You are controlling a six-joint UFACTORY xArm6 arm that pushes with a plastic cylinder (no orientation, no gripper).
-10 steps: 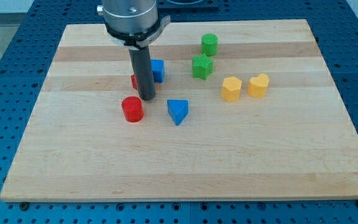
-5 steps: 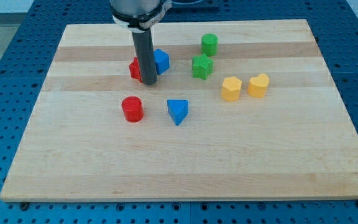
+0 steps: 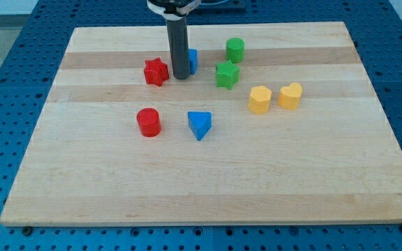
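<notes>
My tip (image 3: pixel 181 76) rests on the board between a red star block (image 3: pixel 156 71) to its left and a blue block (image 3: pixel 192 61) just behind it to the right. The rod hides most of that blue block, and the tip seems to touch it. A green star block (image 3: pixel 227 74) lies further right, with a green cylinder (image 3: pixel 235 49) above it. Lower down sit a red cylinder (image 3: pixel 148 122) and a blue triangular block (image 3: pixel 199 125).
Two yellow blocks stand at the view's right: a hexagonal one (image 3: pixel 259 99) and a heart-like one (image 3: pixel 290 95). The wooden board (image 3: pixel 201 188) lies on a blue perforated table (image 3: pixel 5 63).
The rod has moved up and to the right, from beside the red star to the blue block. The blue block has shifted slightly up and right. The red star now shows fully.
</notes>
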